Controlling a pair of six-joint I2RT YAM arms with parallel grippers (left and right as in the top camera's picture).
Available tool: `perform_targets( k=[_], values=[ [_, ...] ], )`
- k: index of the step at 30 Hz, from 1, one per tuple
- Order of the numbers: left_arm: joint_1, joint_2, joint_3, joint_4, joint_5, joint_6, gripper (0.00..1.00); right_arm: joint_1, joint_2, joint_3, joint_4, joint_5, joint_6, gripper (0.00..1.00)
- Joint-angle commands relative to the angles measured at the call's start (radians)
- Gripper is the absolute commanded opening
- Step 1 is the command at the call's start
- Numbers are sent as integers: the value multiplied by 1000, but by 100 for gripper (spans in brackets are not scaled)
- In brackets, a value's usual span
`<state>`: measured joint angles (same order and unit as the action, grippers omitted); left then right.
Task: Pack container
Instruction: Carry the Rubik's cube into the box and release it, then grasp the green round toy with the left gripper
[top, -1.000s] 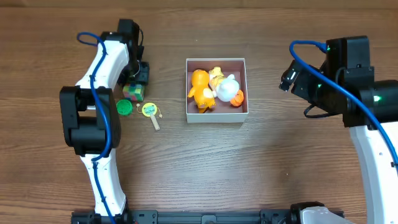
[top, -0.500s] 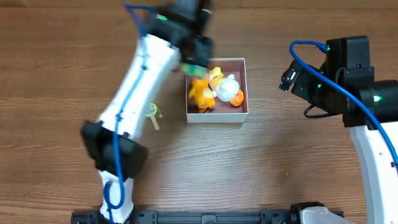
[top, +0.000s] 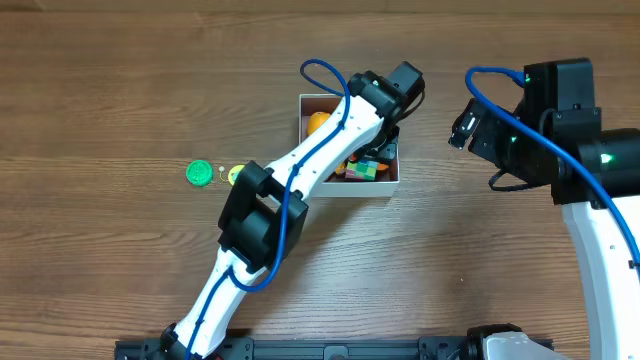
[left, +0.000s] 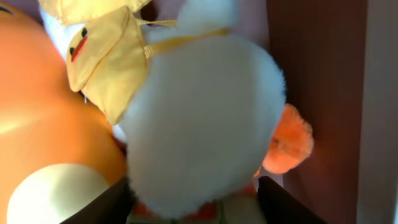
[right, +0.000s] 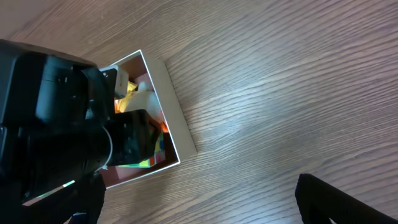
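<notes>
The container (top: 346, 191) is a small white-walled box with a pinkish-brown floor in the middle of the table. It holds an orange toy (top: 318, 122), a white plush (left: 199, 118) and a yellow toy (left: 99, 56). My left gripper (top: 380, 150) reaches into its right side. Its fingers (left: 193, 205) sit on either side of a multicoloured cube (top: 363, 171), low against the white plush. The right wrist view shows the cube (right: 157, 149) under the left gripper, inside the container's wall (right: 174, 121). My right gripper (top: 470, 130) is open and empty to the right of the container.
A green disc (top: 200, 173) and a yellow disc toy (top: 236, 176) lie on the wood table left of the container. My left arm stretches diagonally from the front edge across to the box.
My left gripper took the cube from the table at the left, carried it rightward and now has it down inside the container's right side. The right arm has not moved.
</notes>
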<state>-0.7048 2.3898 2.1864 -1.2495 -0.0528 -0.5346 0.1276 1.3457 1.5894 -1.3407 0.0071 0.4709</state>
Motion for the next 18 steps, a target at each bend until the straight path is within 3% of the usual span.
perform_targets(
  k=[1,2,4,9,14,18],
  values=[
    [5,-42,18,-30,-28,-30,75,-1,-10,15,-1,6,5,100],
    [5,-51,32,-45,-29,-25,90,-1,-10,15,-1,6,5,100],
    [11,-83,83,-80,-33,-6,100,-1,-10,15,-1,6,5,100],
    [60,-230,222,-209,-114,42,99,-1,-10,15,-1,6,0,100],
    [185,-407,240,-421,-254,85,100,-1,-10,15,0,6,0,100],
    [361,-469,185,-440,-156,247,100,-1,-10,15,-3,6,0,100]
  ],
)
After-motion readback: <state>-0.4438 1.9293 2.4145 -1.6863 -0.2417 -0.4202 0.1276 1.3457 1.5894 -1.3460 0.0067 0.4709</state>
